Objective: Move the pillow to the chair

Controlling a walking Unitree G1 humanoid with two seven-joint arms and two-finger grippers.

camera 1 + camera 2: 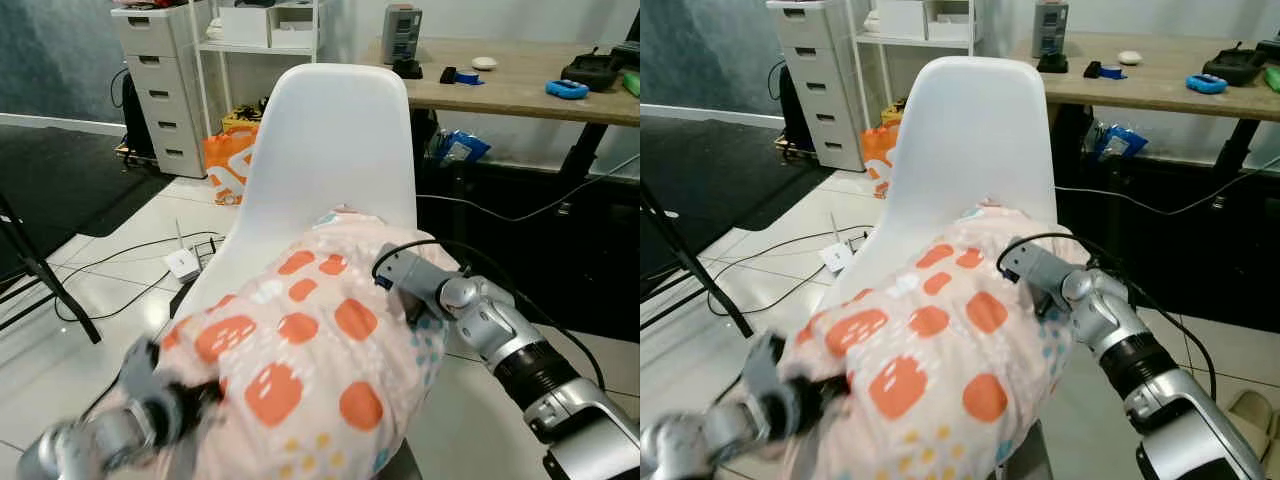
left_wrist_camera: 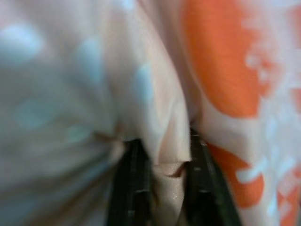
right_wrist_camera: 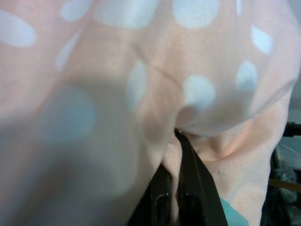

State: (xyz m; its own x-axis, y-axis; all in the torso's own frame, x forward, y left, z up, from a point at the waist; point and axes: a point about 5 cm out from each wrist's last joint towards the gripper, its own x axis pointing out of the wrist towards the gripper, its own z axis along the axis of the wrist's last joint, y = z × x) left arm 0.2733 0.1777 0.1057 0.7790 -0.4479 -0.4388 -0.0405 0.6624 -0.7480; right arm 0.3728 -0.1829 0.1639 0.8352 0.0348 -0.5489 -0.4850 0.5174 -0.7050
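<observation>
A pink pillow (image 1: 300, 360) with orange, white and blue spots is held between my two arms, in front of a white moulded chair (image 1: 335, 140); its far end lies over the chair's seat. My left gripper (image 2: 164, 174) is shut on a fold of the pillow's cloth at its near left side, with the black fingers (image 2: 134, 183) pinching the fabric. On the pillow's right side my right gripper (image 3: 174, 197) is shut on another fold. The left arm (image 1: 120, 420) looks blurred.
A wooden desk (image 1: 520, 85) with small items stands behind the chair on the right, cables hanging below it. White drawers (image 1: 165, 80) and a shelf are at the back left, beside an orange bag (image 1: 230, 165). Cables and a white box (image 1: 183, 262) lie on the tiled floor.
</observation>
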